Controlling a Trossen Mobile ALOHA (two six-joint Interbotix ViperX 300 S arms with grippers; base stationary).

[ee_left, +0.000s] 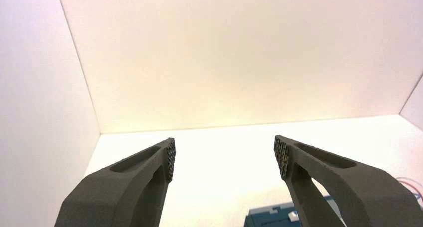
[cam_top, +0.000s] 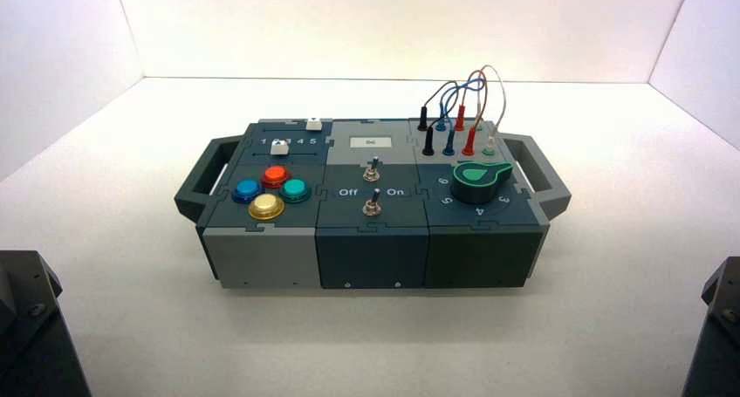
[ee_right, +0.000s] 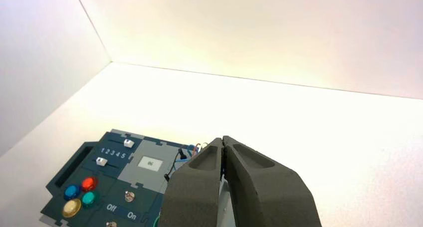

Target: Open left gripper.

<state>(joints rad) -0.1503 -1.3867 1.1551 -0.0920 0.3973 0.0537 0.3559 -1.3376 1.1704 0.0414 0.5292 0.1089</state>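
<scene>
Behind left end effector (ee_left: 224, 157), box (ee_left: 272, 218).

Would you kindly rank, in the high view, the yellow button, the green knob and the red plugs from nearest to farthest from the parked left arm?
1. Round yellow button, box's front left.
2. Green knob, right side.
3. Red plugs, right rear.

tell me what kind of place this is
Probably a lab test enclosure for robot manipulation: plain white walls around a white floor, with only a control box of buttons, switches and wires. The left gripper is open, the right gripper shut.
</scene>
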